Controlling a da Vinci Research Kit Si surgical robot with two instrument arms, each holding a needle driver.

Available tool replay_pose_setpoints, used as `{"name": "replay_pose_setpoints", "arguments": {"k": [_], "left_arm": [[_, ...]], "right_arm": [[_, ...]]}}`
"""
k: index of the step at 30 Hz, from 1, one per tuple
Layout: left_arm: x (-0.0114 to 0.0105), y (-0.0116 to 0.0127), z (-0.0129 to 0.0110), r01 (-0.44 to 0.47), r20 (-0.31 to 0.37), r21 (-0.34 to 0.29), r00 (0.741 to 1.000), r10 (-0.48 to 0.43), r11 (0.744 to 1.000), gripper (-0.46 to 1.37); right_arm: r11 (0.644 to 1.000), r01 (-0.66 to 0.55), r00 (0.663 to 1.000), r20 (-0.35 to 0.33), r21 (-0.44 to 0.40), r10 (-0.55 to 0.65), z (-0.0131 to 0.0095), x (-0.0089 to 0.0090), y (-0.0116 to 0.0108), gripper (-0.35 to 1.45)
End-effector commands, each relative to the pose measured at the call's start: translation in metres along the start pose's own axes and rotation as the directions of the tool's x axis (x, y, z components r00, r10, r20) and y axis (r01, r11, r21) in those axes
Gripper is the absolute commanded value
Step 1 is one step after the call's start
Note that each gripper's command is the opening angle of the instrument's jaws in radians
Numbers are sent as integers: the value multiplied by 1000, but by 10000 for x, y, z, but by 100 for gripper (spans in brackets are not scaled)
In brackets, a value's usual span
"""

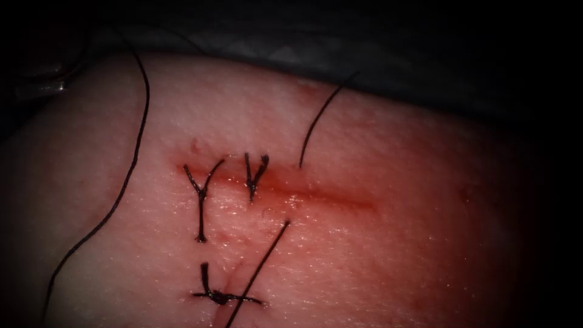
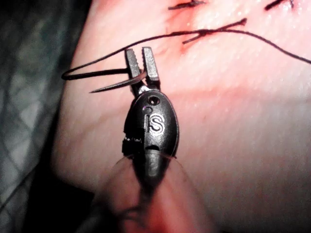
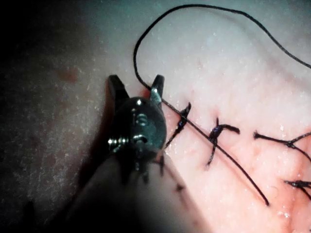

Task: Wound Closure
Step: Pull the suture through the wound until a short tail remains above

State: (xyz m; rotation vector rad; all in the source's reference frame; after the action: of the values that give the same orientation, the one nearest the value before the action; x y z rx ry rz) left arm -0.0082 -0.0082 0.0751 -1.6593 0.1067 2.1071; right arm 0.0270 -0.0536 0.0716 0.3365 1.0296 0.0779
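The needle (image 2: 114, 79) is held crosswise by the left end effector (image 2: 142, 65). The right end effector (image 3: 136, 88) gapes wide, empty. Two knotted stitches (image 1: 203, 197) are counted across the cut (image 1: 316, 195).

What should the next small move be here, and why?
Probably close the right end effector on the thread: its jaws stand open with the thread running between them, the left end effector holds the needle mid-curve, clear of the tissue, and the loose pass across the cut looks untied.
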Motion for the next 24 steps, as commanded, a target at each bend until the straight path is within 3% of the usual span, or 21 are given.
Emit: {"name": "replay_pose_setpoints", "arguments": {"k": [1, 6, 7, 9, 10, 14, 17, 18, 24], "left_arm": [[0, -2, -2, -2, 5, -2, 1000, 2, 1000, -35], [-3, -8, -7, -3, 11, 2, 1000, 3, 1000, -35], [-4, -9, -9, -3, 13, 5, 1000, 3, 1000, -35], [-4, -10, -9, -3, 14, 6, 1000, 3, 1000, -35], [-4, -10, -9, -3, 15, 7, 1000, 3, 1000, -35], [-3, -7, -6, -2, 16, 11, 1000, 2, 1000, -35], [-2, -6, -5, -2, 17, 12, 1000, 2, 1000, -35], [-2, -5, -4, -2, 17, 13, 1000, 2, 1000, -35], [-1, -4, -4, -2, 17, 14, 1000, 2, 1000, -35]], "right_arm": [[1000, 3, 1000, -2, -4, -3, -9, 0, 0, 138], [1000, -3, 998, -61, -26, 2, -59, -6, 3, 136], [999, -4, 996, -94, -40, 0, -81, -11, 7, 129], [998, -2, 994, -113, -58, -4, -95, -14, 13, 126], [994, 2, 993, -116, -105, -14, -112, -20, 22, 126], [981, 8, 995, -98, -196, -28, -139, -44, 56, 126], [971, -1, 996, -84, -238, -19, -142, -63, 79, 128], [969, 2, 997, -80, -248, -23, -139, -77, 96, 126], [957, 43, 997, -54, -286, -61, -116, -117, 142, 122]]}}
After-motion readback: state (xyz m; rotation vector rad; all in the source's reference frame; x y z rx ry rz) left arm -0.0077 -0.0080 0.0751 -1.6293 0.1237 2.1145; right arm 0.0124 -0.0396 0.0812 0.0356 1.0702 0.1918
